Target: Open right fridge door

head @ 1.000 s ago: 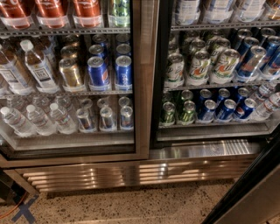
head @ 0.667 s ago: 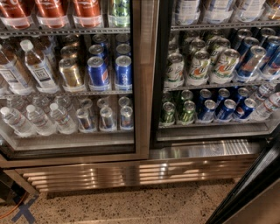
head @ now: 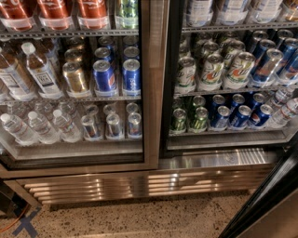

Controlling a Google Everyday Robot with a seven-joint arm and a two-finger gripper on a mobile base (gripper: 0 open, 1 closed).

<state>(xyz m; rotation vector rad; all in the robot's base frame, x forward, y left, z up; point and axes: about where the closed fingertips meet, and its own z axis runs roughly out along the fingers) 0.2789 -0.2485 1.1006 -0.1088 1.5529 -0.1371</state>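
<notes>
shelves (head: 70,99) — cans (head: 132,76), water bottles (head: 18,128) | speckled floor (head: 139,218) — blue tape cross (head: 25,226)

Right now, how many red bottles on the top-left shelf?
3 red bottles in a row on the top-left shelf: left, middle, right, next to a green bottle. More may sit behind or off-frame. The claw is not in view.

Your open passage – right compartment, straight to the cans (head: 219,69); obstacles – right fridge door (head: 271,196) swung across lower right, shut left door (head: 152,83); gripper out of view.
</notes>
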